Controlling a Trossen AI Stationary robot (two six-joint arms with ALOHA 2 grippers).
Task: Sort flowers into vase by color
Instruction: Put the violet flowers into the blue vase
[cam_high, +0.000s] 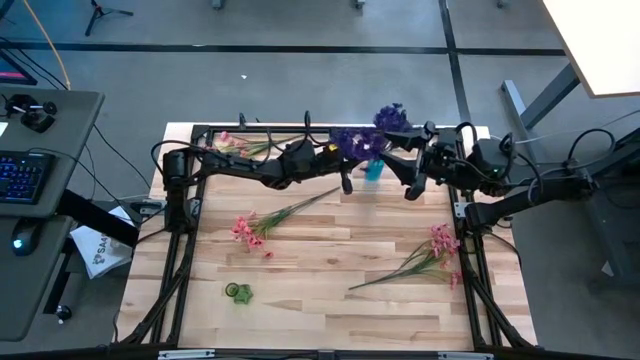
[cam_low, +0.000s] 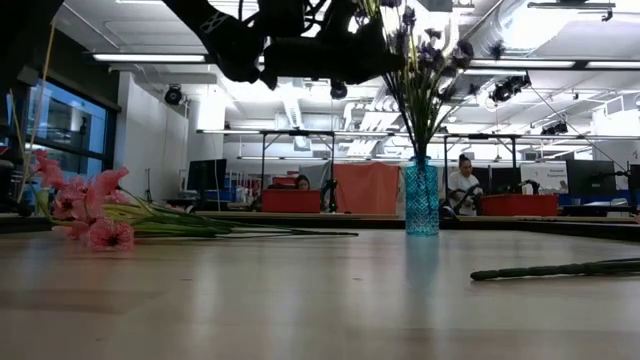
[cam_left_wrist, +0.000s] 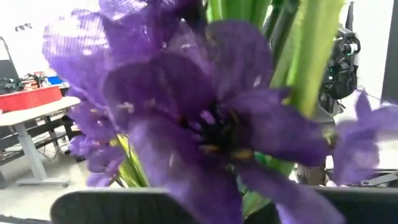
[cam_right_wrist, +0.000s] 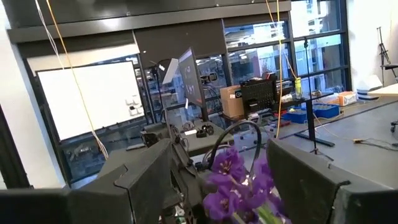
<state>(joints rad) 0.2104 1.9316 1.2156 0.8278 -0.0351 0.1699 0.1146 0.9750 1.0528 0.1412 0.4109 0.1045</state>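
Note:
A teal vase (cam_high: 373, 171) (cam_low: 421, 198) stands near the table's far edge. Purple sprigs (cam_high: 358, 141) (cam_low: 420, 60) stick into it by their stems. My left gripper (cam_high: 345, 175) (cam_left_wrist: 230, 208) hovers shut just left of the vase at blossom height, and a purple blossom (cam_left_wrist: 199, 106) fills its view. My right gripper (cam_high: 412, 180) (cam_right_wrist: 221, 180) is open just right of the vase, with purple blossoms (cam_right_wrist: 239, 183) beyond its fingers. Pink sprigs lie flat on the table at centre left (cam_high: 248, 230) (cam_low: 95, 210), at the right (cam_high: 437, 245) and at the far left (cam_high: 232, 143). My left gripper has a purple petal (cam_left_wrist: 205, 186) reaching down over its fingers. The blossom hides the fingertips, so I cannot tell whether they touch it.
A small green piece (cam_high: 238, 292) lies near the table's near left. A green stem (cam_low: 560, 268) runs along the table at the right. Bare wood (cam_high: 330, 270) lies between the pink sprigs. People sit at desks in the room beyond the table.

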